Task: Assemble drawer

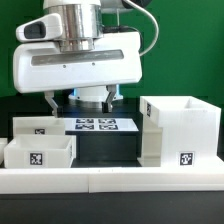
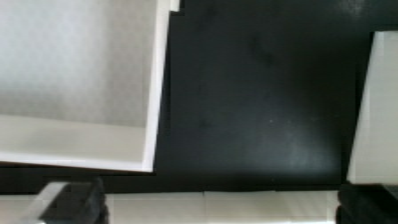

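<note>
The tall white box (image 1: 180,128) stands at the exterior view's right, with a tag low on its front. Two shallow white trays sit at the exterior view's left: one in front (image 1: 40,152) and one behind it (image 1: 38,125). My gripper (image 1: 82,100) hangs open and empty above the dark table between the trays and the box, touching nothing. In the wrist view the gripper (image 2: 222,205) shows two dark fingertips (image 2: 71,203) wide apart. One tray (image 2: 80,80) lies to one side there, and a white edge that may be the box (image 2: 381,100) lies to the other.
The marker board (image 1: 98,125) lies flat on the table behind the gripper. A long low white rail (image 1: 110,180) runs along the front of the table; it also shows in the wrist view (image 2: 214,198) between the fingertips. Green backdrop behind.
</note>
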Robot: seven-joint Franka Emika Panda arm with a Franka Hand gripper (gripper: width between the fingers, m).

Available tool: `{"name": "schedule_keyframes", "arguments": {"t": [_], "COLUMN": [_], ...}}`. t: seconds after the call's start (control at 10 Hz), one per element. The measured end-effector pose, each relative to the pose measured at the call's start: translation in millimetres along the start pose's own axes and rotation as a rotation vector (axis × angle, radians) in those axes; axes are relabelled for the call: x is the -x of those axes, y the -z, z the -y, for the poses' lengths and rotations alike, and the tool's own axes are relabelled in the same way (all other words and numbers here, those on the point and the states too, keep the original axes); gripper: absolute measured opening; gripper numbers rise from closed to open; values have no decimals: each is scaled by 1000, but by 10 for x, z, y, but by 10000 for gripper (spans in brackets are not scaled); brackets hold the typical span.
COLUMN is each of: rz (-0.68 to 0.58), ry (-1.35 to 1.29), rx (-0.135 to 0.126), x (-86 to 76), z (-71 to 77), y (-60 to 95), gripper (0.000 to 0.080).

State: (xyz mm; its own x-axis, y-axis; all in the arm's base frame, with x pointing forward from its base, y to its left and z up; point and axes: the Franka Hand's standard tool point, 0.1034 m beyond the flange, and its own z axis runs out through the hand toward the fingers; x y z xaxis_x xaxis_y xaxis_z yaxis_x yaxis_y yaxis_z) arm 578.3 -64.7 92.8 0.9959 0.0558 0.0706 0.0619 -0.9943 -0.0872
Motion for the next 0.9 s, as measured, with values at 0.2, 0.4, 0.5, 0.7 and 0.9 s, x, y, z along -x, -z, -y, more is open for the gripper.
{"name": "schedule_keyframes", "arguments": {"t": [0.2,0.4,0.5,0.7,0.9], "rz": [-4,-29,-31,-31,-31], "ry": [26,48,46,55,54], "rx": [29,68,76,84,84], "x": [33,83,130,199,194], "z": [-47,-122,-154,-253,-242], "y": [-133,-293,-378,-513,-514], "gripper": [649,649,649,649,649]}}
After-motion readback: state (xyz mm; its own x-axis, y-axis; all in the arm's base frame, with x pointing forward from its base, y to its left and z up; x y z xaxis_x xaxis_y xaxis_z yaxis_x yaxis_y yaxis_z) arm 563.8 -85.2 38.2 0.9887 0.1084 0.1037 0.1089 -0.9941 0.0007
